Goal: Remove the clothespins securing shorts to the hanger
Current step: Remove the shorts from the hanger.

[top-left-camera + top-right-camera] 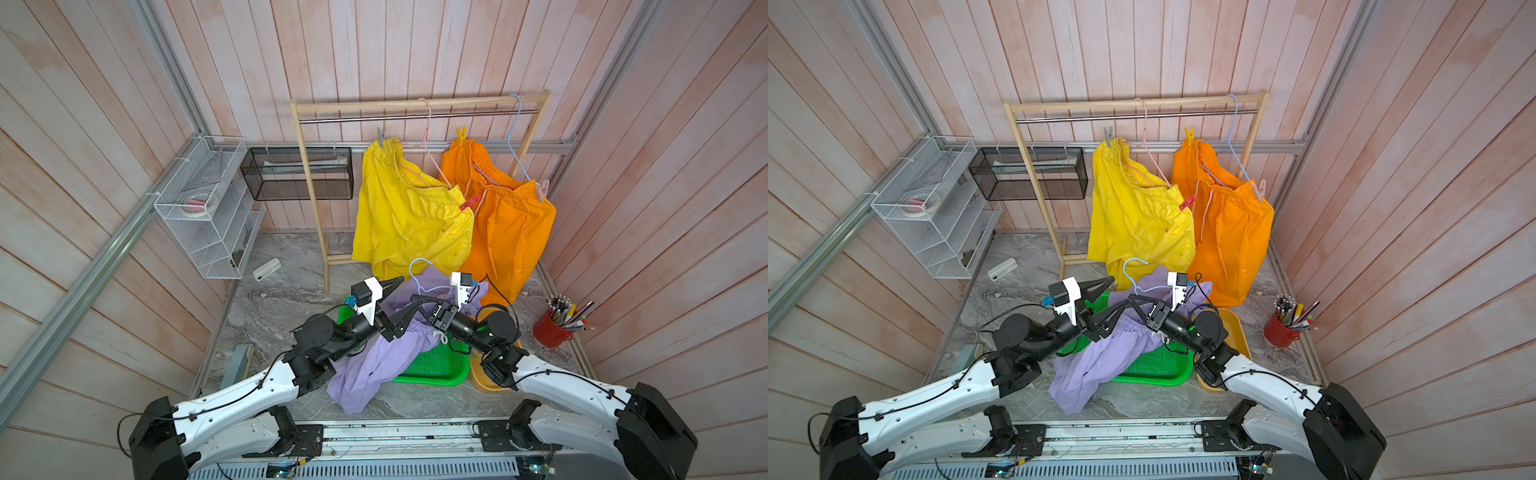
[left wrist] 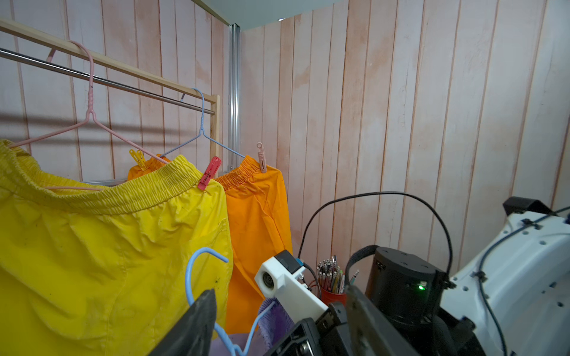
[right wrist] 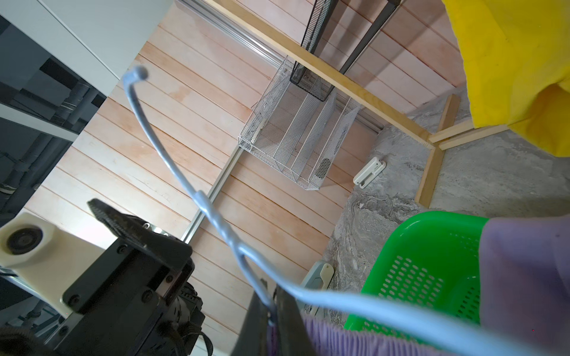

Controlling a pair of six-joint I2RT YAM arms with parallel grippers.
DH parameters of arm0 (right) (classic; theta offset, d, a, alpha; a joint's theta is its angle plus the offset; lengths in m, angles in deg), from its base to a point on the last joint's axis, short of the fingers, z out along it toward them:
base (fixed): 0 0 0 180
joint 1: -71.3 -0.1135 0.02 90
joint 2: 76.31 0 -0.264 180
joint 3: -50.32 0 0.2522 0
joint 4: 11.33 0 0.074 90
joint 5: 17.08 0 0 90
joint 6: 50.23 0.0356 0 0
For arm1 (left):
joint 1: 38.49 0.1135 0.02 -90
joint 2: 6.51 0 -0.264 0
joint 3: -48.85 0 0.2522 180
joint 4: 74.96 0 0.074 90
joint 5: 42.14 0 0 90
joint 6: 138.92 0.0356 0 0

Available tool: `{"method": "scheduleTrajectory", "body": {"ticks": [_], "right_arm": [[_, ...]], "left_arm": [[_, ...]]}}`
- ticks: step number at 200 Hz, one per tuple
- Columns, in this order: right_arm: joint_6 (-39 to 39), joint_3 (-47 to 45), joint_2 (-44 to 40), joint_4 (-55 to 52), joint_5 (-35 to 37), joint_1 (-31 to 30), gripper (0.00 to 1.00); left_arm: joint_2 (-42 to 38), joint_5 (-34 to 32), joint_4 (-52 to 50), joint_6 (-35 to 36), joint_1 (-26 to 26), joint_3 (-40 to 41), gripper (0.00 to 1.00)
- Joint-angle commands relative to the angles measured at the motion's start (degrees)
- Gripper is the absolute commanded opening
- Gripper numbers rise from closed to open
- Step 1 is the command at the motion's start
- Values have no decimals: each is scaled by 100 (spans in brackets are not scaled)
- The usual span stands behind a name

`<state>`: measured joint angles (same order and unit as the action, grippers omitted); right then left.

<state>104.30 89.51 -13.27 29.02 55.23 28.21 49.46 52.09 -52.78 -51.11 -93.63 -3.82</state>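
Right end effector (image 3: 271,311) pinching blue hanger (image 3: 216,222), left end effector (image 1: 1121,290) spread.
Lilac shorts (image 1: 374,365) are draping over the green basket (image 1: 440,365) near the front edge of the bench (image 1: 282,299); red clothespin (image 2: 209,172) is clipping yellow shorts (image 2: 108,262) behind.

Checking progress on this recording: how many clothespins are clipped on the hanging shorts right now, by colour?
Grey clothespin: 1
Yellow clothespin: 1
Red clothespin: 1
Pale pink clothespin: 1
Total: 4
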Motion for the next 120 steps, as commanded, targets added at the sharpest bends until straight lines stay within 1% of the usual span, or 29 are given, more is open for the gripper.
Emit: {"method": "scheduleTrajectory", "body": {"ticks": [1,28,34,63,88,101,120], "right_arm": [[67,184,85,486,147,20,0],[77,190,202,666,169,20,0],[77,193,231,706,177,20,0],[86,189,360,1001,170,20,0],[95,209,428,1201,157,28,0],[86,246,429,1235,139,37,0],[77,324,420,1251,128,67,0]], "left_arm": [[-439,-81,-822,-107,-6,257,74],[-1094,-216,-1451,-185,-6,548,82],[-1231,-245,-1580,-370,-6,596,83],[-1718,-414,-2219,-580,-6,789,84],[-1797,-379,-2660,-785,-6,875,82],[-1753,-545,-2877,-969,-6,907,78],[-1734,-609,-3187,-1162,-6,951,74]]}}
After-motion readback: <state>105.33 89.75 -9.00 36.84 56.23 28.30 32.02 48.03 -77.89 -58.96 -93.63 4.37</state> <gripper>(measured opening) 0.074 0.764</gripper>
